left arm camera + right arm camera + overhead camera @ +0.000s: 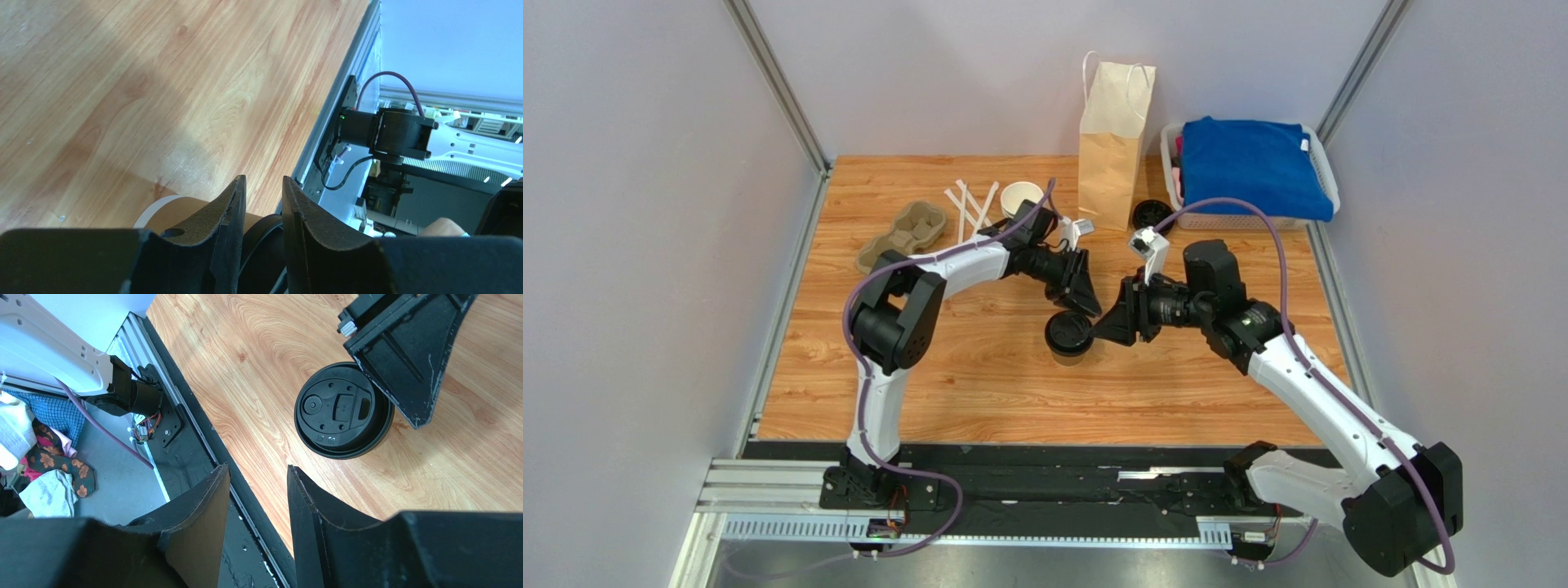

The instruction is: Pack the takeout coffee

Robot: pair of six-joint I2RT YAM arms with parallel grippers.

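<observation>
The takeout coffee (pixel 1068 335), a brown paper cup with a black lid (pixel 340 410), stands upright mid-table. My left gripper (pixel 1087 304) hovers at its far right edge. In the right wrist view one of its fingers (pixel 405 355) overlaps the lid's rim. In the left wrist view the left gripper (pixel 264 179) is open by a narrow gap, with the cup wall (pixel 178 214) and lid beneath the fingers, not between the tips. My right gripper (pixel 1103 328) is just right of the cup. Seen from its own wrist, the right gripper (pixel 258 471) is open and holds nothing.
A tall paper bag (pixel 1114 141) stands at the back, a loose black lid (pixel 1150 214) beside it. A basket (pixel 1320 165) with blue cloth sits back right. A cardboard cup carrier (pixel 903 235), white stirrers (pixel 971 206) and a lidless cup (pixel 1021 196) lie back left.
</observation>
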